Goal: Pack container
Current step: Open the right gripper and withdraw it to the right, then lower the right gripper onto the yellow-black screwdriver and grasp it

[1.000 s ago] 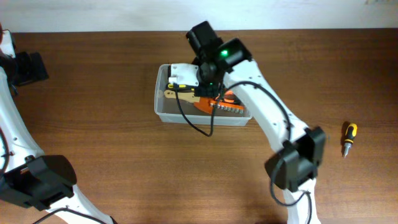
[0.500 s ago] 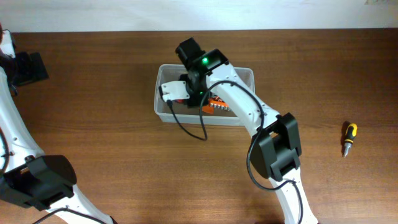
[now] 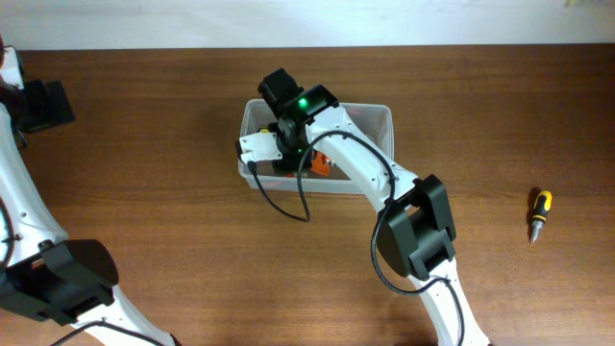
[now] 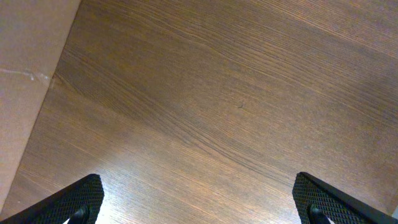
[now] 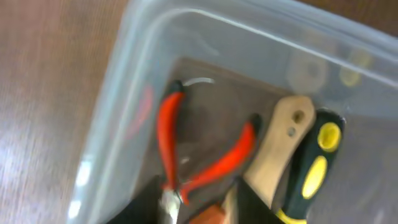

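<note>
The clear plastic container (image 3: pixel 377 117) stands on the table behind the middle. My right gripper (image 3: pixel 276 154) reaches down into its left end. In the right wrist view the container's wall (image 5: pixel 118 106) curves round red-handled pliers (image 5: pixel 171 143), a wooden handle (image 5: pixel 283 143) and a black and yellow handle (image 5: pixel 317 165) on its floor. My right gripper (image 5: pixel 199 208) has its fingers apart, with the pliers' head between them, close to the left finger. My left gripper (image 4: pixel 198 190) is wide open and empty over bare wood, far from the container.
A black and yellow screwdriver (image 3: pixel 540 213) lies on the table at the far right. The left arm's base (image 3: pixel 58 284) stands at the front left. A pale surface (image 4: pixel 25 81) borders the table in the left wrist view.
My right arm has swung left along the container, from its middle to its left end. The left arm has not moved.
</note>
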Controlling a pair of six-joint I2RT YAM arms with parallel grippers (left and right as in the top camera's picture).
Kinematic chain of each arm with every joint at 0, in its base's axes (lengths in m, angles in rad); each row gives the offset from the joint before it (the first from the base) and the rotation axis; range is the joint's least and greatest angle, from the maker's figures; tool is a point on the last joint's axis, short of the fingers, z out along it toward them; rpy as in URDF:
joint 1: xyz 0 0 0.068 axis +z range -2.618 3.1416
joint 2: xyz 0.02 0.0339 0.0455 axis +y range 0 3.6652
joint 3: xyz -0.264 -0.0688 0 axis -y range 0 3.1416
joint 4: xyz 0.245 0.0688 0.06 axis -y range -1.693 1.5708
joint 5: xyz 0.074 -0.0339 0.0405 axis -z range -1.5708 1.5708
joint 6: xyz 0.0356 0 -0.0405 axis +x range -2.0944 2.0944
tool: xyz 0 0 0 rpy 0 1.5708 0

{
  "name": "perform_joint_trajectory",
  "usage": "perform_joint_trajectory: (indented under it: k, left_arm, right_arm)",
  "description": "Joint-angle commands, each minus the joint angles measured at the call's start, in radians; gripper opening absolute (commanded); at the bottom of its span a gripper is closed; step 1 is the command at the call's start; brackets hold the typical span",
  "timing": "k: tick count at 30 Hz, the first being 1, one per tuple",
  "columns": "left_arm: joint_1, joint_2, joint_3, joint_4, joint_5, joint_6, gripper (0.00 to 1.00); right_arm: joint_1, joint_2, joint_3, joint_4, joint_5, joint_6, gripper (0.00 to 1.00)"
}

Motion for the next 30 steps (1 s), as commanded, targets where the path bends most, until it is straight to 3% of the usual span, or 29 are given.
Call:
perform_joint_trajectory:
  k: [1, 5, 11, 14, 21, 25, 30]
  left_arm:
    - [0.003, -0.024, 0.017, -0.001, 0.007, -0.010, 0.99]
    - [0.003, -0.024, 0.017, -0.001, 0.007, -0.010, 0.99]
    - [0.003, -0.024, 0.017, -0.001, 0.007, -0.010, 0.99]
    - [0.003, -0.024, 0.017, -0.001, 0.007, -0.010, 0.99]
    - [0.003, -0.024, 0.017, -0.001, 0.007, -0.010, 0.99]
    - [0.003, -0.024, 0.017, -0.001, 0.007, -0.010, 0.99]
    - [0.003, -0.024, 0.017, -0.001, 0.007, -0.010, 0.99]
  right_arm:
    - [-0.002, -0.032, 0.059, -0.003, 0.091, 0.146, 0.99]
    - [-0.026, -0.082, 0.183, -0.063, 0.224, 0.333, 0.99]
    - [-0.157, -0.238, 0.313, -0.130, 0.399, 0.752, 0.99]
    - [-0.277, -0.333, 0.313, -0.156, 0.401, 0.784, 0.99]
    - [-0.715, -0.444, 0.312, -0.280, 0.400, 1.044, 0.99]
    - [-0.955, -0.443, 0.217, -0.392, 0.299, 1.117, 0.99]
    - [-1.172, -0.435, -0.082, -0.355, 0.165, 1.118, 0.99]
